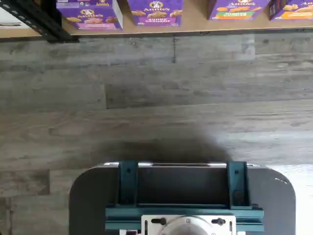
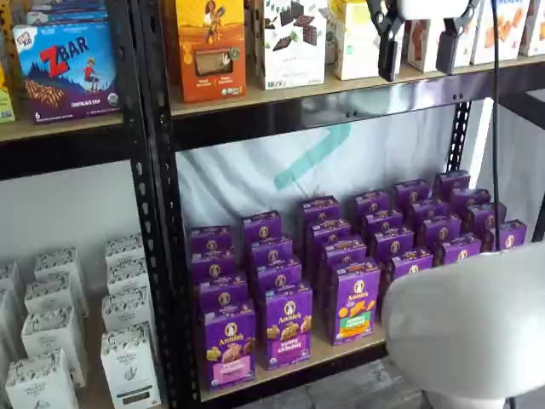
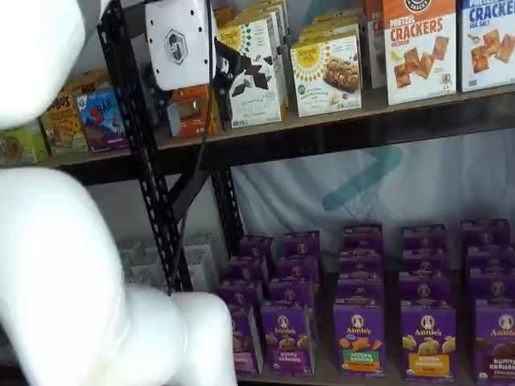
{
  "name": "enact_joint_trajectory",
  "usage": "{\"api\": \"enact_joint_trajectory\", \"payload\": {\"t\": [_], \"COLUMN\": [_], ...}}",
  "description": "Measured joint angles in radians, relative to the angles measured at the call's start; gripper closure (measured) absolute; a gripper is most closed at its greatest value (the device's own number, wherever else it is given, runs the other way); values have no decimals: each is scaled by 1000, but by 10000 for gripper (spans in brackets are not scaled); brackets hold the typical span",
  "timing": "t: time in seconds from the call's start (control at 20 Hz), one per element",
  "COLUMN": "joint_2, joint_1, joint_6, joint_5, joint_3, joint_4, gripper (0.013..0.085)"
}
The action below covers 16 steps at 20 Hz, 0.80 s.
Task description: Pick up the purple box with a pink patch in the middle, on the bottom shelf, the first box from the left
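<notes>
The approach has not begun: the gripper [image 2: 419,47] hangs high, fingers plainly apart and empty, and must descend to the purple box [image 2: 229,347].

Upper shelf carries a blue ZBar box [image 2: 66,70] at the far end, next to an orange carton [image 2: 210,47] & a white carton w/ dark squares [image 2: 289,41]. Orange cracker boxes [image 3: 418,48] stand further along. Lower down, purple carton w/ green panel [image 2: 354,301] sits at the front of its row; white cartons [image 2: 129,365] fill the neighbouring bay. Grey wood-plank floor [image 1: 156,98] runs in front of the rack.
</notes>
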Motion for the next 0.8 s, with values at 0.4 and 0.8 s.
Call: {"api": "enact_joint_trajectory", "payload": {"t": [0.4, 0.8], "joint_2": [-10, -58], "joint_1": [-21, 45], "joint_6": [-10, 44], "joint_5": [-21, -149], "joint_3": [18, 158], "joint_4": [30, 11], "gripper": [130, 130]}}
